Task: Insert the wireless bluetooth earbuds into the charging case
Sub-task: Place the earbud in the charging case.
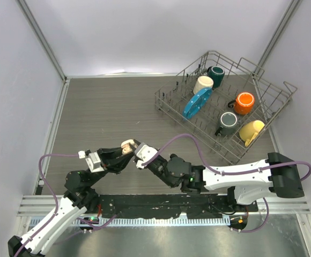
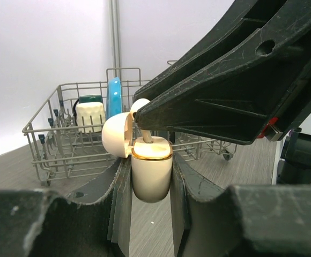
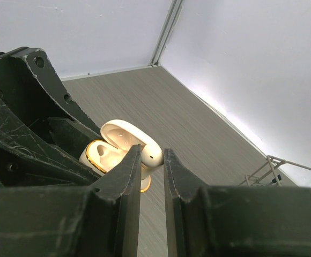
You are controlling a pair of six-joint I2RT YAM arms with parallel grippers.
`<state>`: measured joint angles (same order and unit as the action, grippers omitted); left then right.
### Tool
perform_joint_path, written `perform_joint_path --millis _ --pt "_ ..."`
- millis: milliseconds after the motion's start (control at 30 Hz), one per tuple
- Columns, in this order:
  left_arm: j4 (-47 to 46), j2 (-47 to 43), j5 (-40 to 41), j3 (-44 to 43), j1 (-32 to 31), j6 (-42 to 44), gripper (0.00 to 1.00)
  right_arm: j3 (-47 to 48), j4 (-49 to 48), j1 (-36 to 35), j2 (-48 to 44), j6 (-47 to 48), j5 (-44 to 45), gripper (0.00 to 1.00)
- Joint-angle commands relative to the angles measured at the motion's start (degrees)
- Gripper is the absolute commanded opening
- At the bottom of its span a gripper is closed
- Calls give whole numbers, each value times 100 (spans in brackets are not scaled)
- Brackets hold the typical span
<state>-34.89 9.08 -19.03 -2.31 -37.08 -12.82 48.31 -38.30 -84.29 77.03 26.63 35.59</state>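
Count: one charging case [image 2: 151, 174], lid open, clamped by your left gripper [image 2: 150, 184]; right gripper [image 3: 152, 159] pinches one earbud [image 2: 146, 137].

Count on and over the worktop: 1 case [image 2: 151, 174], 1 earbud [image 2: 147, 137] visible, 2 claws (left claw [image 2: 151, 182], right claw [image 3: 152, 160]), 1 wire rack [image 1: 172, 99], 1 blue plate [image 1: 197, 103], 5 mugs: teal mug [image 1: 216, 76], cream mug [image 1: 202, 84], orange mug [image 1: 244, 102], grey mug [image 1: 228, 122], yellow mug [image 1: 251, 130].
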Motion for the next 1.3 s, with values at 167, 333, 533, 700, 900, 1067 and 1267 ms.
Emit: perform_joint_path --millis 167,333,533,700,900,1067,1267 --pt "-589 -152 338 204 -1 87 0 11 473 -17 -215 -518 -88 3" --pt "-598 -249 443 195 -1 87 0 29 499 -17 -242 -580 -228 7" --pt "-554 -337 575 362 -1 78 0 64 482 -26 -259 -694 -307 11" --pt "-562 -319 628 371 -1 52 0 90 455 -17 -224 -747 -395 13" --pt "-597 -275 628 389 -1 16 0 108 385 -17 -224 -817 -492 18" --pt "-624 -275 611 424 -1 7 0 143 289 -17 -242 -914 -457 30" --pt "-650 -284 593 442 -1 -1 0 161 86 -17 -312 -1274 -211 69"
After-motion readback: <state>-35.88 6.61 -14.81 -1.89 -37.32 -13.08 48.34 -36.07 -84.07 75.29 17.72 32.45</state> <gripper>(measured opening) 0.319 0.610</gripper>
